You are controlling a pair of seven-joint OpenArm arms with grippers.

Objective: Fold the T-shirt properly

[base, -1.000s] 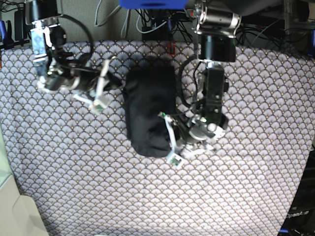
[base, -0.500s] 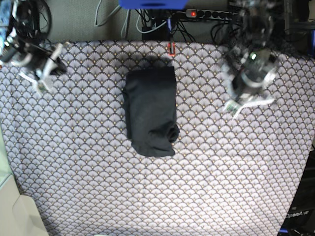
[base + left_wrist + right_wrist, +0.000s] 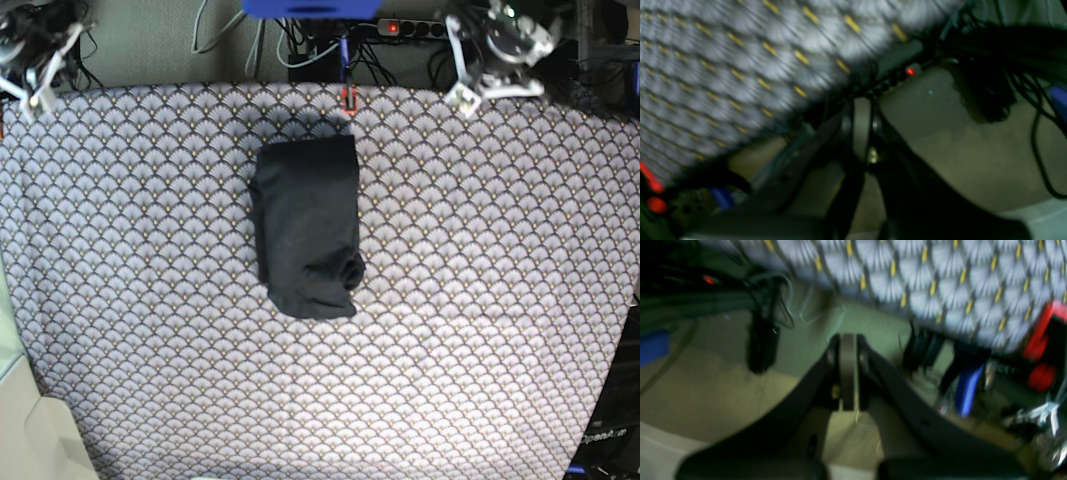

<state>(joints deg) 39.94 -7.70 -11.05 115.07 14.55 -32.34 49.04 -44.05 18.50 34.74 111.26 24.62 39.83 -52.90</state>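
Dark charcoal cloth, the T-shirt (image 3: 307, 228) lies folded as a narrow bundle in the middle of the desk (image 3: 480, 330), so we judge the folding finished, with our left gripper (image 3: 862, 128) and right gripper (image 3: 847, 370) both closed, empty, far from it.

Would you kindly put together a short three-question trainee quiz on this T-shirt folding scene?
1. True or false: the left gripper is holding the T-shirt.
2. The T-shirt lies as: A) a flat spread-out shirt, B) a compact folded bundle, C) a heap hanging off the tablecloth.
3. Fill in: in its wrist view, the right gripper has its jaws ____.

Key
1. False; it is shut on nothing, up at the table's far edge.
2. B
3. shut
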